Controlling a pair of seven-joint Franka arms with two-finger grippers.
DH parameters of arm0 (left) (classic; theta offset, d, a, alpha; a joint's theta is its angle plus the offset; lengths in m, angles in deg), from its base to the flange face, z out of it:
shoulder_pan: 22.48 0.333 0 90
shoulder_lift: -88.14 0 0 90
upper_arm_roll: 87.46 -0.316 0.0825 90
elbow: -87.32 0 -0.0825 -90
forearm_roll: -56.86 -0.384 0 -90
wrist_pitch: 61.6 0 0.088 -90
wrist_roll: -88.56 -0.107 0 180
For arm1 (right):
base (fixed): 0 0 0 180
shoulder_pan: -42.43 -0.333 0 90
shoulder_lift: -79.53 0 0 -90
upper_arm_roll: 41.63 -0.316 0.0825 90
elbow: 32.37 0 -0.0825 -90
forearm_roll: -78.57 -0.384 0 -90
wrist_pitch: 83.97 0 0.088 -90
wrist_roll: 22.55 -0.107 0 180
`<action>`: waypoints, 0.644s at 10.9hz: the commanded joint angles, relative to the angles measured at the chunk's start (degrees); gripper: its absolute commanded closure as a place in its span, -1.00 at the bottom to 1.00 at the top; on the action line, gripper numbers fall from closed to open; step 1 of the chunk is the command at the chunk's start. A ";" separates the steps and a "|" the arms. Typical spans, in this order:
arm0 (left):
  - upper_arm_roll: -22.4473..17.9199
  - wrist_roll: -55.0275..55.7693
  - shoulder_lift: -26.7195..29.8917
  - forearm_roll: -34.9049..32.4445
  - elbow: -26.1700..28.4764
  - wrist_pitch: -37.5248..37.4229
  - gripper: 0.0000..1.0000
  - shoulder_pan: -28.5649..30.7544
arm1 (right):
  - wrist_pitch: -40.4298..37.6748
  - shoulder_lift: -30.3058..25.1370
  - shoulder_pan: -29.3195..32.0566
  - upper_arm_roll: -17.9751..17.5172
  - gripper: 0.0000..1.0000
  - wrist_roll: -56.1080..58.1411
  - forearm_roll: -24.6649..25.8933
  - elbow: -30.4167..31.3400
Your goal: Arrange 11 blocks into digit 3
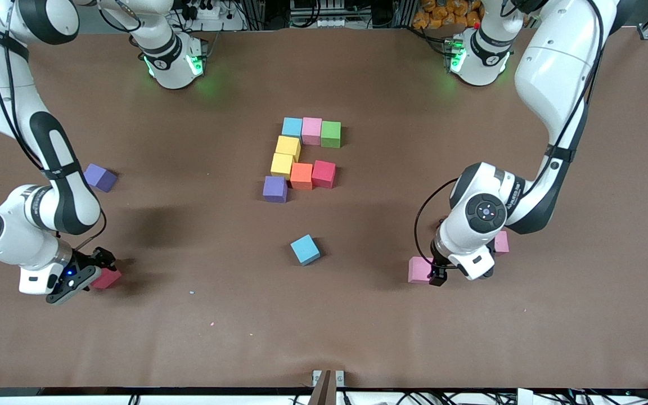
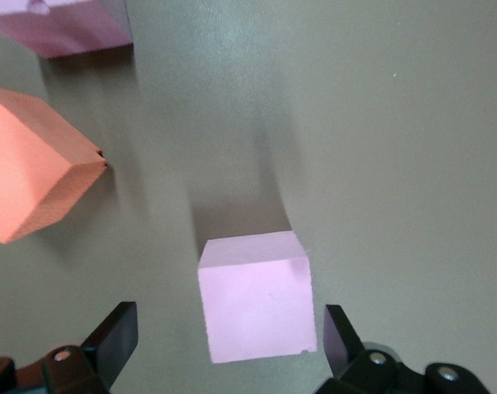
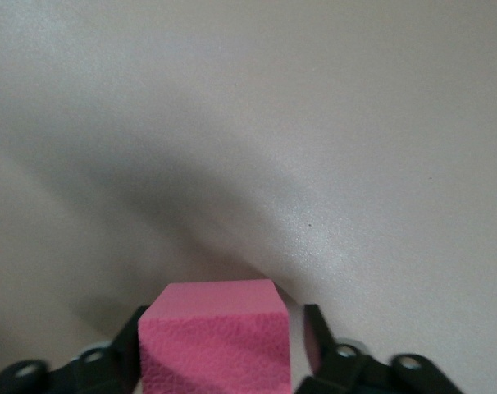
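Note:
Several blocks form a partial figure mid-table: light blue (image 1: 292, 127), pink (image 1: 311, 130), green (image 1: 331, 134), two yellow (image 1: 288, 146), orange (image 1: 301, 175), red (image 1: 323, 174), purple (image 1: 275, 189). My right gripper (image 1: 98, 270) (image 3: 225, 324) is down at a loose red block (image 1: 109, 279) (image 3: 216, 341). Its fingers straddle the block closely; one touches it, and a thin gap shows at the other. My left gripper (image 1: 436, 277) (image 2: 230, 324) stands open above a loose pink block (image 1: 417, 269) (image 2: 257, 295), with a wide gap on the left side and a thin one on the right.
A loose light blue block (image 1: 305, 250) lies nearer the front camera than the figure. A purple block (image 1: 100, 178) sits toward the right arm's end. Another pink block (image 1: 502, 243) peeks from under the left arm, and an orange block (image 2: 31, 172) lies close to the left gripper.

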 commanded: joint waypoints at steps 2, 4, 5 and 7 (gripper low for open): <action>0.04 1.97 -3.76 -0.41 -3.34 0.10 -1.00 -0.37 | -1.58 0.08 -0.55 -0.67 0.75 -0.20 -6.50 -0.85; 0.04 2.05 -4.64 -0.41 -3.42 1.06 -1.00 -0.37 | -3.95 -0.80 -1.78 -0.58 0.79 -4.57 -7.04 -0.33; 0.04 2.05 -5.08 -0.41 -3.51 2.29 -1.00 -0.28 | -5.62 -1.50 -2.92 -0.32 0.78 -7.30 -7.12 0.03; -0.22 2.23 -6.13 -0.41 -4.30 4.14 -1.00 -0.37 | -7.04 -4.21 -6.34 0.99 0.76 -14.76 -8.34 3.17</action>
